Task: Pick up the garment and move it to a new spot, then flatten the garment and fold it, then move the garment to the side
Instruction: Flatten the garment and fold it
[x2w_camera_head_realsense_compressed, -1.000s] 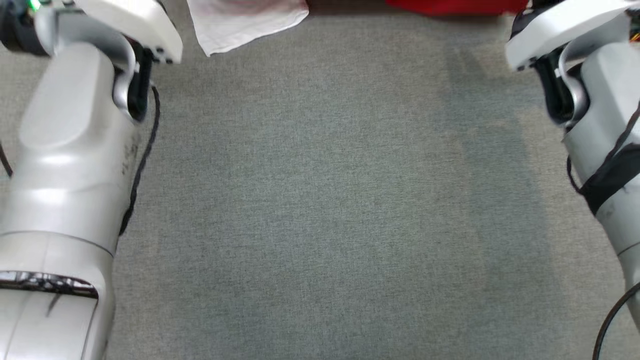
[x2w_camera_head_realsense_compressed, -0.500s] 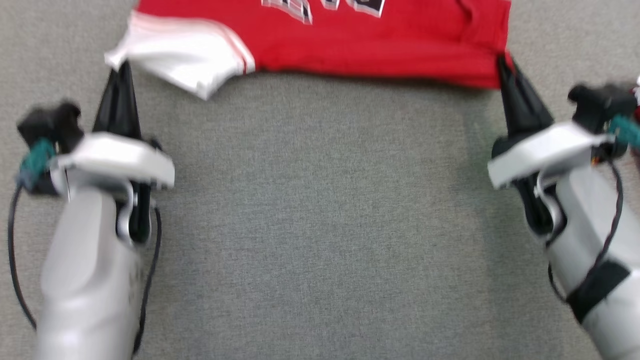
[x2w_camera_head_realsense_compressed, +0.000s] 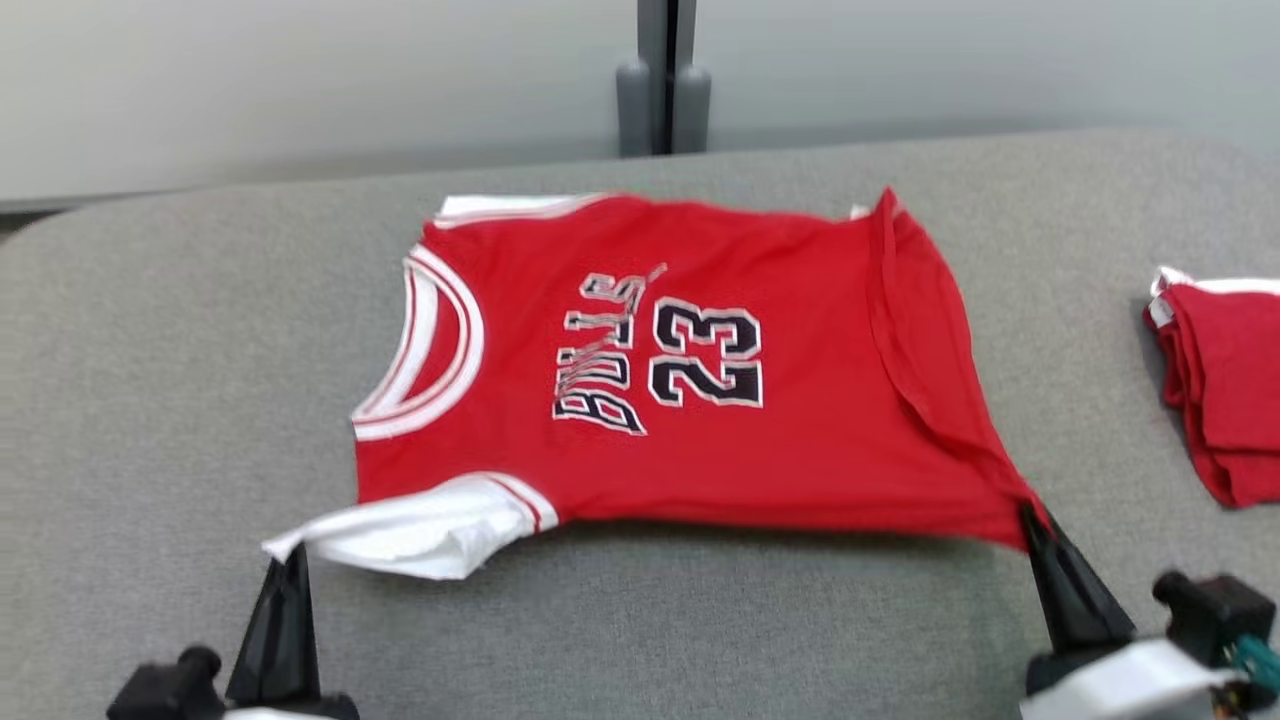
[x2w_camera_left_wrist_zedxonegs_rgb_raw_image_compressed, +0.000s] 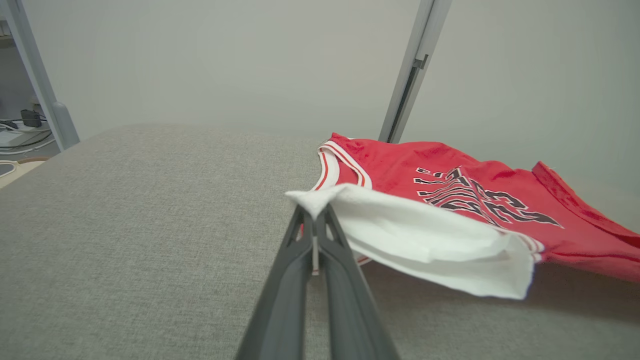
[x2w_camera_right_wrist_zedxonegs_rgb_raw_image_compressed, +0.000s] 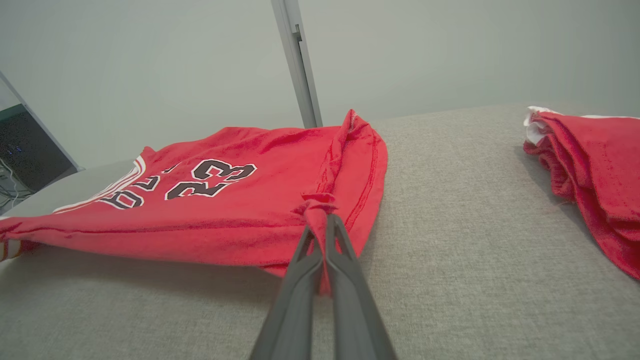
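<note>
The garment (x2w_camera_head_realsense_compressed: 700, 400) is a red jersey with white trim and black lettering, spread over the grey table with its near edge lifted. My left gripper (x2w_camera_head_realsense_compressed: 290, 555) is shut on its white near-left corner (x2w_camera_left_wrist_zedxonegs_rgb_raw_image_compressed: 320, 197), which is pinched between the dark fingers (x2w_camera_left_wrist_zedxonegs_rgb_raw_image_compressed: 300, 265). My right gripper (x2w_camera_head_realsense_compressed: 1028, 515) is shut on the red near-right corner (x2w_camera_right_wrist_zedxonegs_rgb_raw_image_compressed: 320, 205). The far edge of the garment (x2w_camera_right_wrist_zedxonegs_rgb_raw_image_compressed: 225, 185) rests on the table.
A folded pile of red clothes (x2w_camera_head_realsense_compressed: 1225, 380) lies at the table's right edge, also visible in the right wrist view (x2w_camera_right_wrist_zedxonegs_rgb_raw_image_compressed: 595, 165). A grey post (x2w_camera_head_realsense_compressed: 665, 80) stands behind the table against a pale wall. The grey table surface (x2w_camera_head_realsense_compressed: 640, 640) is bare nearest me.
The head camera has tilted up, so the whole garment and the back wall are now visible. Both grippers still hold the near corners; the garment looks further spread.
</note>
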